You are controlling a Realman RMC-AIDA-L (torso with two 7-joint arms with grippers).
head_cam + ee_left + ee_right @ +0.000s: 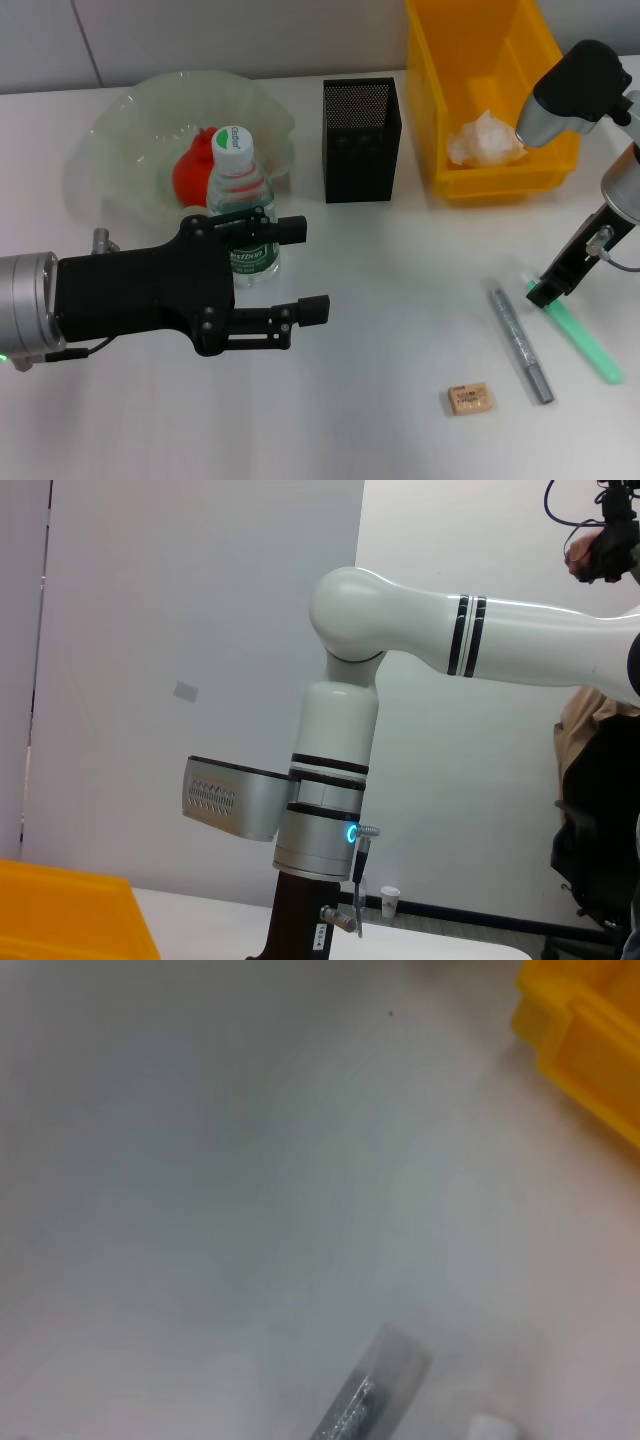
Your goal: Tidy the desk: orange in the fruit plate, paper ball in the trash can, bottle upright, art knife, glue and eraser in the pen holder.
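Note:
The bottle [238, 185] stands upright in front of the fruit plate [120, 120], which holds the orange [190, 172]. My left gripper [305, 270] is open at the bottle's near side, and its upper finger crosses the bottle's label. The paper ball [486, 139] lies in the trash can [470, 40]. On the table to the right lie the art knife [520, 345] [372, 1398], the glue [588, 345] and the eraser [469, 398]. My right gripper [548, 290] is down at the glue's far end. The pen holder [361, 140] stands between the plate and the can.
The trash can's corner [585, 1035] shows in the right wrist view above bare white table. The left wrist view shows my right arm [470, 640] against a wall and the can's rim [60, 910].

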